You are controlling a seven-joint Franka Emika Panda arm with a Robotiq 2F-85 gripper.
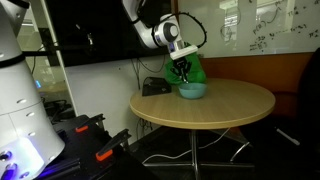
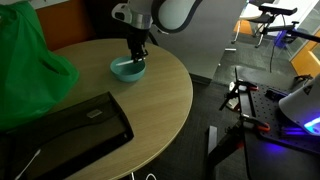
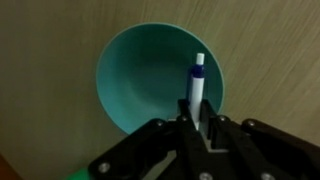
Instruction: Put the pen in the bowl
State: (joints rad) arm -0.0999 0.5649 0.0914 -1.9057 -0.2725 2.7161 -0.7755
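Observation:
A teal bowl sits on the round wooden table; it also shows in both exterior views. My gripper is shut on a white pen with a blue tip and holds it nearly level straight above the bowl's inside. In both exterior views the gripper hangs just over the bowl's rim. The pen shows as a white stick in the second.
A green cloth lies at the table's back, behind the bowl. A black laptop-like case lies on the table nearby. The table edge drops off to the floor with robot bases beside it.

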